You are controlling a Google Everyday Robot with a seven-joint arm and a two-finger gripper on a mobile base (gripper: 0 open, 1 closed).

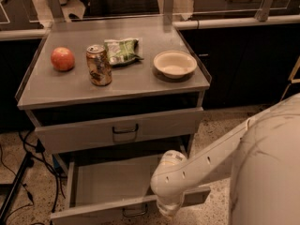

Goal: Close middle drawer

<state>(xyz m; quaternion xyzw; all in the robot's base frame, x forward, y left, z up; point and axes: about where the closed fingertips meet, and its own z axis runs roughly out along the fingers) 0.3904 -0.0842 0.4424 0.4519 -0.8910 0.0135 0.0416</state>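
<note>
My gripper (168,207) sits at the end of my arm (211,161), which reaches in from about 3 o'clock. It hangs low at roughly 6 o'clock, right at the front edge of the middle drawer (110,182). My wrist housing covers it from above; it is clenched, but I cannot tell whether it touches the drawer front. The middle drawer stands pulled well out of the grey cabinet (197,102), with its long plain tray exposed. Its small dark handle (135,213) is just at 9 o'clock of my gripper. At 12 o'clock of the tray is the taller top drawer (154,125) with its black handle (125,130). On the cabinet top, running from 9 o'clock to 3 o'clock, are an apple (63,58), a drink can (99,64), a green snack bag (122,50) just behind the can, and a pale bowl (175,63) set apart. Dark cables (21,168) trail over the speckled floor at 9 o'clock of the open drawer.
</note>
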